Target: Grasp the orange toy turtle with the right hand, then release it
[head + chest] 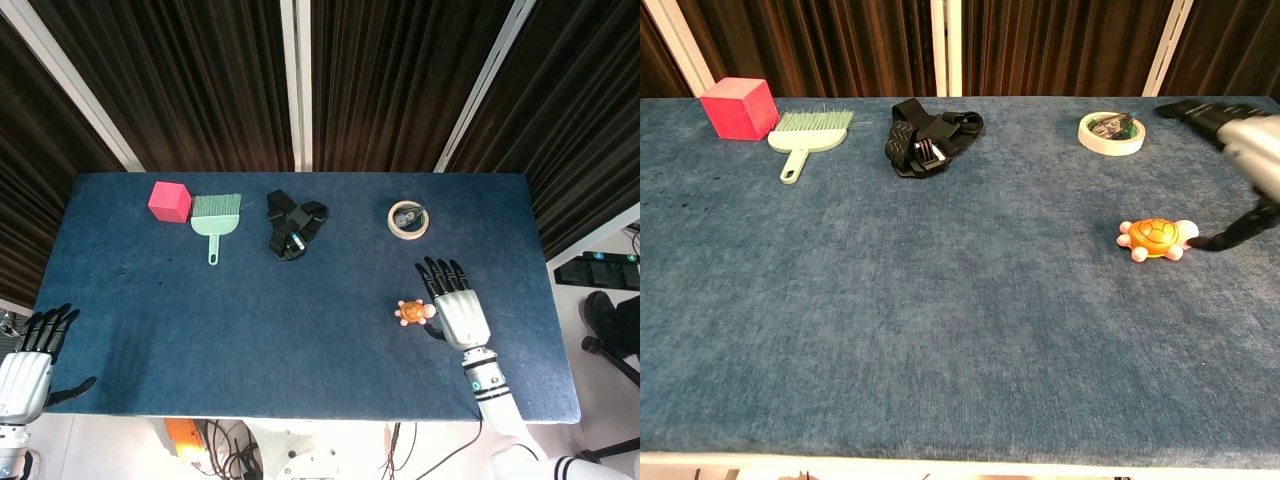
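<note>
Head view: my right hand (461, 312) lies spread and holding nothing, the turtle (411, 312) on the table (250, 330) just beside its thumb. My left hand (28, 365) is spread too.

Chest view: the thumb tip is just beside the turtle (1154, 238).

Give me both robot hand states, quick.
Left robot hand: open, holds nothing.
Right robot hand: open, fingers spread beside the orange toy turtle, not holding it.
</note>
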Controlling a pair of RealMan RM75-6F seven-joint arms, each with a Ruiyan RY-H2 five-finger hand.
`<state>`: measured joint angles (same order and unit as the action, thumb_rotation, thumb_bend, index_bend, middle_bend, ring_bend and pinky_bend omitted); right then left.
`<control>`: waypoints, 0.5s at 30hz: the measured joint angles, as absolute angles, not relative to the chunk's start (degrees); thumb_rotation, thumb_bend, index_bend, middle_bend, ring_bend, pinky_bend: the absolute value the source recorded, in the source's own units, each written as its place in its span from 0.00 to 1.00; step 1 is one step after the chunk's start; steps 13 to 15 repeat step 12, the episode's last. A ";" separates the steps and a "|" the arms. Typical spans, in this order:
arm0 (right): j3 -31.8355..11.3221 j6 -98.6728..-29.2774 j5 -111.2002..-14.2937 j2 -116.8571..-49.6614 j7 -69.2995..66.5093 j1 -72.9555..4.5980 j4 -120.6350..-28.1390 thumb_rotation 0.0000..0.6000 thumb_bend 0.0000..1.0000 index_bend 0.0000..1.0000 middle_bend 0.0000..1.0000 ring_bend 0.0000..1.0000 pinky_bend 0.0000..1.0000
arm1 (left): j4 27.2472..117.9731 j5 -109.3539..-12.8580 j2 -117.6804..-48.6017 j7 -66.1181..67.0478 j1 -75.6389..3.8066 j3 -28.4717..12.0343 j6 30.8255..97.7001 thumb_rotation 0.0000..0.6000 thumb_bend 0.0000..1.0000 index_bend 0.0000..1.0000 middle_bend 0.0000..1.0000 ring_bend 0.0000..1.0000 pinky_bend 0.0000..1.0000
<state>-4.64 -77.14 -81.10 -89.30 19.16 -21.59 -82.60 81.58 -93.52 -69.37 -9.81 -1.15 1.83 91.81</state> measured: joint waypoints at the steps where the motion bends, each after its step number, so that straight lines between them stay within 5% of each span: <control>1: -4.32 -78.42 -81.64 -88.08 18.38 -20.68 -83.60 1.00 0.00 0.00 0.00 0.00 0.00 | 81.70 -93.46 -69.25 -9.73 -1.08 1.77 91.92 1.00 0.00 0.06 0.01 0.00 0.00; 9: -0.73 -91.93 -85.25 -81.46 10.70 -9.89 -83.18 1.00 0.00 0.00 0.00 0.00 0.00 | 80.44 -92.46 -69.22 -10.96 -0.50 1.52 92.29 1.00 0.00 0.06 0.01 0.00 0.00; 15: 0.15 -93.28 -84.18 -79.43 7.36 -6.22 -82.14 1.00 0.00 0.00 0.00 0.00 0.00 | 79.77 -92.20 -69.58 -11.45 -0.33 1.34 92.51 1.00 0.00 0.06 0.01 0.00 0.00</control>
